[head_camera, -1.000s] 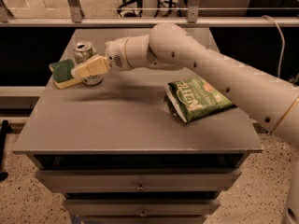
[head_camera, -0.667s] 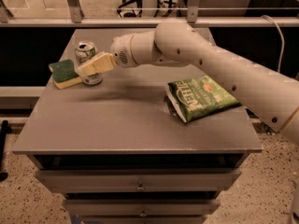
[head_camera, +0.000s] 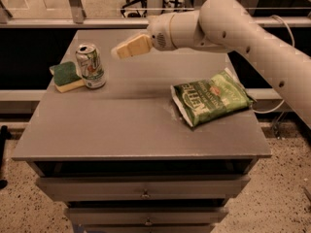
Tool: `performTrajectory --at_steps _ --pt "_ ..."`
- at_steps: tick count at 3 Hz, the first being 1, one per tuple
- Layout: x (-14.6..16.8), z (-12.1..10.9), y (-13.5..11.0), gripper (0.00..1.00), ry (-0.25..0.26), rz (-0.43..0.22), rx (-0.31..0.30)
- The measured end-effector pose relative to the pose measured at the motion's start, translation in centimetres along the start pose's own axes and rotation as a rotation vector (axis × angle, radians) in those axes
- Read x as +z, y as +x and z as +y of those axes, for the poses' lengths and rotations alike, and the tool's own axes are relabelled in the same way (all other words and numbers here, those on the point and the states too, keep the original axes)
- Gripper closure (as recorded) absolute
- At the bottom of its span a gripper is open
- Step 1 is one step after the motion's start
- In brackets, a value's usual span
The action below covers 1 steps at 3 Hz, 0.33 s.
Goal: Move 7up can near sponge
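Note:
The 7up can [head_camera: 91,66] stands upright at the back left of the grey table [head_camera: 121,125], silver and green with a silver top. The sponge [head_camera: 66,76], dark green on top with a pale yellow base, lies right beside it on the left, touching or nearly touching. My gripper [head_camera: 120,50] hovers above the table to the right of the can, apart from it and holding nothing. Its pale fingers [head_camera: 133,46] point left.
A flat green chip bag [head_camera: 210,97] lies on the right part of the table. My white arm [head_camera: 243,30] reaches in from the right over the back edge. Drawers [head_camera: 146,193] sit under the tabletop. A rail runs behind the table.
My gripper has drawn back to the right and upward, away from the can. The can stays standing next to the sponge.

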<state>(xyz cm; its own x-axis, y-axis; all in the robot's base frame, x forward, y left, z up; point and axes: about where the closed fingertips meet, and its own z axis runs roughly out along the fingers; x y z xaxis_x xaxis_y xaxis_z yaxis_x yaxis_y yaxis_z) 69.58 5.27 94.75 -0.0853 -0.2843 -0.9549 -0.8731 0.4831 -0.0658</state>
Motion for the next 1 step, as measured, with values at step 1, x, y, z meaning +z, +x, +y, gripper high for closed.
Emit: performTrajectory --at_steps 1 --pt "-1.02 -0.84 -0.71 0.0 0.013 -0.009 -0.012"
